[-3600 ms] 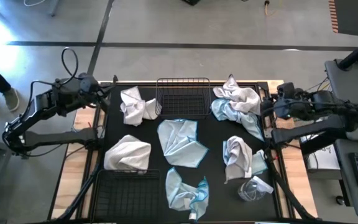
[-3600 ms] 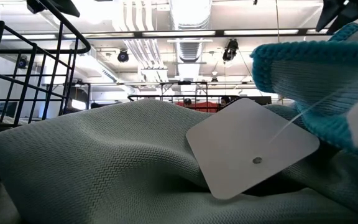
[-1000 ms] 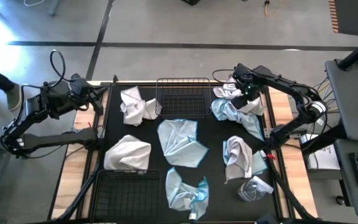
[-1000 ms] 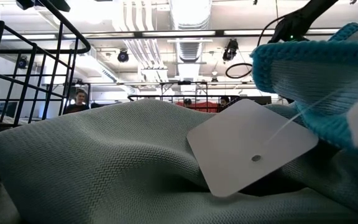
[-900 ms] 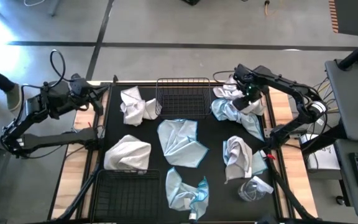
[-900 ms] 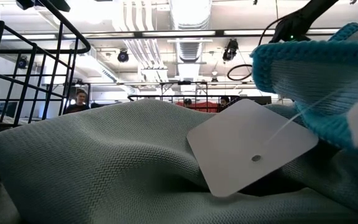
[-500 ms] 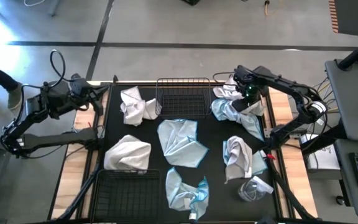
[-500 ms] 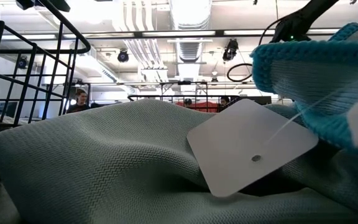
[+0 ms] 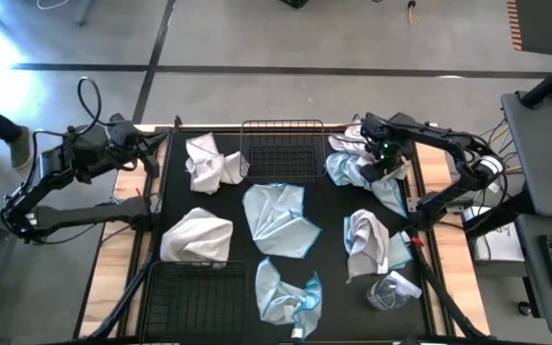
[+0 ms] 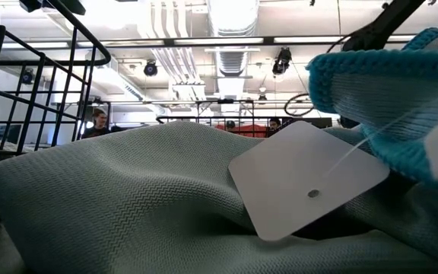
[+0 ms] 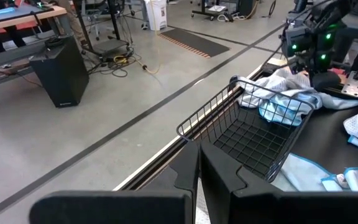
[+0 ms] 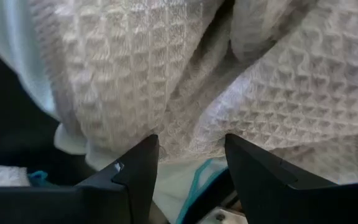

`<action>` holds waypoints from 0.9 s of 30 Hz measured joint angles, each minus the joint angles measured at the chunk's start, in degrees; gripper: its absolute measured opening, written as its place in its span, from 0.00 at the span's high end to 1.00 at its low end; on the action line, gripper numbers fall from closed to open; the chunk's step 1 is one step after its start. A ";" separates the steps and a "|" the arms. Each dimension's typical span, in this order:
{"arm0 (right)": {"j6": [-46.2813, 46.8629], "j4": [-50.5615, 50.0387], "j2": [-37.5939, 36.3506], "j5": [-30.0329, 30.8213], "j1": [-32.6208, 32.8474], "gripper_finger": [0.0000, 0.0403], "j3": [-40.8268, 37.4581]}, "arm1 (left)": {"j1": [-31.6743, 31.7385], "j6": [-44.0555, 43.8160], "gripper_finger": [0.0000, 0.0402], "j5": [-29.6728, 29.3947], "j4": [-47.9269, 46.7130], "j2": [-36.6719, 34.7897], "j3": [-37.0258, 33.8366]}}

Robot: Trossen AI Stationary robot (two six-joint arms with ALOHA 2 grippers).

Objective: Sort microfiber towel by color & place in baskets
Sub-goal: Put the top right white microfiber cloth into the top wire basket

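You had the right gripper (image 9: 379,153) spread over the white towel (image 9: 367,146) heaped on a blue one at 1 o'clock on the surface (image 9: 326,218). Sink deep, pinch only the waffle-weave white, lift clear. Far basket (image 9: 283,150) is black wire mesh. Left gripper (image 9: 149,142) was pressed together, idle at 10 o'clock.

You see crumpled white and light blue microfiber towels (image 9: 281,218) scattered between two black wire baskets (image 9: 283,149), both still without towels.
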 joint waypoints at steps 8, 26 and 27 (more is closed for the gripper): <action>1.69 5.36 0.00 -0.15 0.00 0.59 -4.08 | 0.00 0.00 1.00 -0.01 0.00 0.00 0.00; 1.76 6.94 -0.02 -0.13 0.00 0.94 -3.88 | 0.00 -0.21 1.00 0.00 0.03 0.00 0.00; 1.74 6.94 -0.02 -0.13 0.00 0.96 -3.88 | 0.01 -0.23 1.00 0.00 0.03 0.00 0.00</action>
